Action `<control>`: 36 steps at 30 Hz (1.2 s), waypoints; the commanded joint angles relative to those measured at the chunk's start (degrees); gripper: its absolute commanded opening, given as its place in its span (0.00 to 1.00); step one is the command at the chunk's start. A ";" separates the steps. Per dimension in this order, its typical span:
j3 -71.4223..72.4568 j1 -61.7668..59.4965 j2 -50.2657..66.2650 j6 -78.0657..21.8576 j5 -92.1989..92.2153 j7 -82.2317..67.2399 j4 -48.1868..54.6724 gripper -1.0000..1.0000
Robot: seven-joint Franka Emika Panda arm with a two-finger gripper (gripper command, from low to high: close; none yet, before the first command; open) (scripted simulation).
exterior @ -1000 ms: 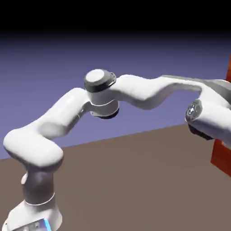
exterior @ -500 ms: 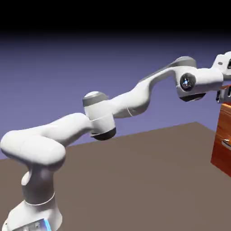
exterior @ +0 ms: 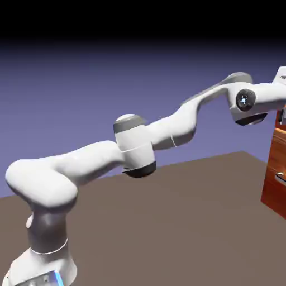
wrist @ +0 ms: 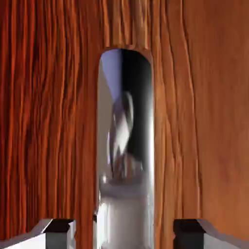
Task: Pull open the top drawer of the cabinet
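We find the worktop (exterior: 184, 223) bare and brown, carrying the cabinet (exterior: 275, 173) at the exterior view's right edge, where only a narrow strip of its reddish-brown wood shows. The arm (exterior: 100, 162) rises from the lower left, folds at a low elbow and reaches up and rightward, its wrist level with the cabinet's upper part; the hand itself runs out of frame there.

In the hand view the cabinet's grained front fills the picture at close range. The handle (wrist: 125, 146), a pale mirror-like bar, stands centred and runs lengthwise up the frame. The jaws (wrist: 124, 232) are spread apart, one fingertip (wrist: 56, 231) on each side of the handle, neither touching it.

We judge the step in hand to be the approach and alignment on the top drawer's handle, with the grasp not yet made. The next move calls for a short advance so the fingertips straddle the bar, a firm closure, then a straight pull away from the cabinet front.
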 commanded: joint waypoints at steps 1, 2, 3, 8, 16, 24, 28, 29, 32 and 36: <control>0.03 1.10 0.29 -0.88 0.30 -0.53 -2.07 0.00; 0.06 2.20 0.56 -1.80 0.45 -0.96 -4.15 0.00; 0.08 3.31 0.83 -2.72 0.59 -1.37 -6.22 0.00; 0.14 8.82 2.14 -7.36 1.10 -3.29 -16.60 0.00; -0.03 17.65 4.11 -14.89 1.12 -5.82 -33.21 0.00; -0.75 26.54 5.92 -22.52 0.05 -7.91 -49.82 0.00; -1.47 31.02 6.81 -26.36 -0.99 -8.84 -58.12 0.00; -1.70 32.14 7.04 -27.32 -1.31 -9.07 -60.20 0.00; -2.55 35.51 7.75 -30.22 -2.46 -9.71 -66.42 0.00; -3.13 37.13 8.13 -31.63 -3.20 -10.01 -69.43 1.00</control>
